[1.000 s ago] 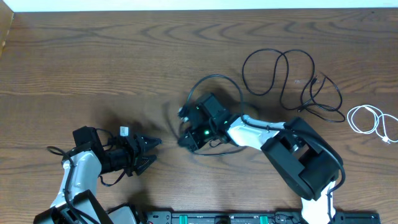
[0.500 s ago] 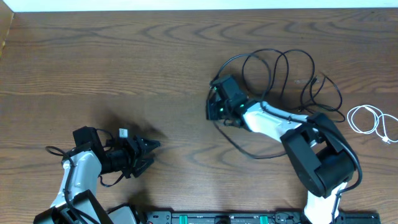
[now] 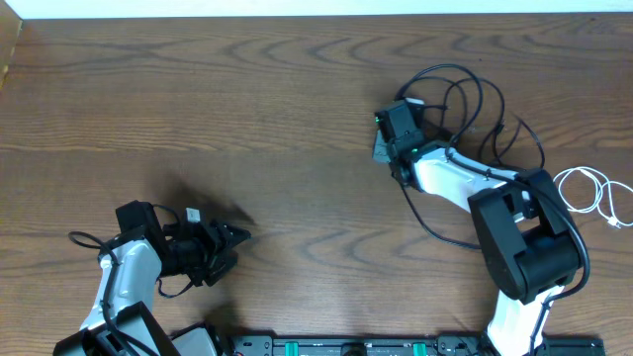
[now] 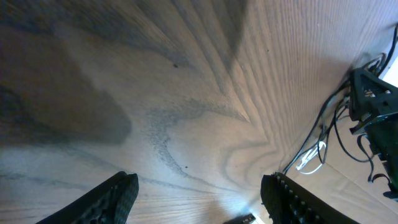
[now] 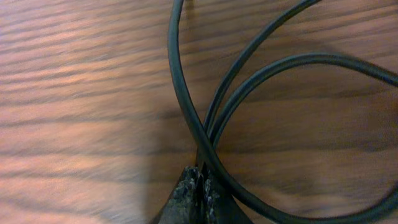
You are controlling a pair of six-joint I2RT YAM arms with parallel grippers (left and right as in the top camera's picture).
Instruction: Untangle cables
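Observation:
The long black cable [image 3: 465, 91] lies in loose loops at the back right of the table. My right gripper [image 3: 384, 150] is at the left edge of those loops. In the right wrist view it [image 5: 198, 182] is shut, with a strand of the black cable [image 5: 180, 93] pinched at the tips and two more strands crossing just beyond. The shorter white cable [image 3: 584, 190] lies coiled by itself at the far right, apart from the black one. My left gripper [image 3: 237, 237] hovers open at the front left with nothing between its fingers [image 4: 118, 194].
The left wrist view looks across bare wood to the black cable [image 4: 323, 118], a white glint of the other cable [image 4: 311, 158] and the right arm [image 4: 373, 106]. The table's back edge [image 3: 316, 17] runs along the top, and a black rail [image 3: 396, 346] lines the front.
My right gripper has swept from the table's middle back and to the right, dragging the black cable with it to the loops already at the back right. The left arm has barely moved.

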